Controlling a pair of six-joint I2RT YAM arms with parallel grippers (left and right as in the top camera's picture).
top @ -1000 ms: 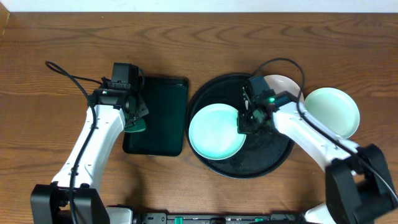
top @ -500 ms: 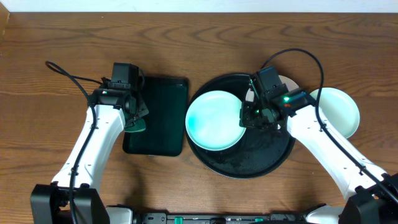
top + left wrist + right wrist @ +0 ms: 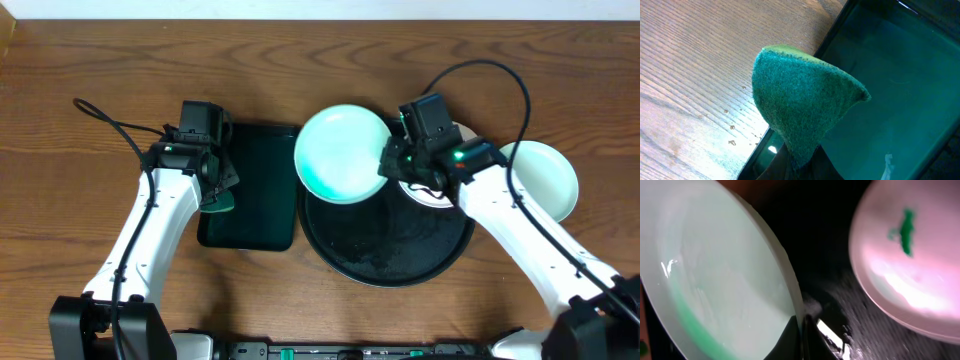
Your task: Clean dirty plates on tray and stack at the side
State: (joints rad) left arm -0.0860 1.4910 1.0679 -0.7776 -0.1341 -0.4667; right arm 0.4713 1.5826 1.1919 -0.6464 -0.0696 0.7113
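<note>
The right end effector [image 3: 388, 166] is shut tight on the rim of a mint plate [image 3: 342, 155] and holds it over the far left rim of the black tray [image 3: 385, 255]. A white plate [image 3: 900, 280] with a green smear [image 3: 905, 230] sits on the tray. A second mint plate [image 3: 548, 178] lies on the bench just right of the tray. The left end effector [image 3: 218, 196] pinches a green sponge [image 3: 800, 110] over the left edge of the dark green tray [image 3: 262, 190].

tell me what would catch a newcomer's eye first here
The mint plate, pinched at its rim by the right gripper, is held over the far left edge of the black tray. Beside it on the tray lies a white plate with a green smear. The left gripper holds a green sponge over the edge of the green tray.
</note>
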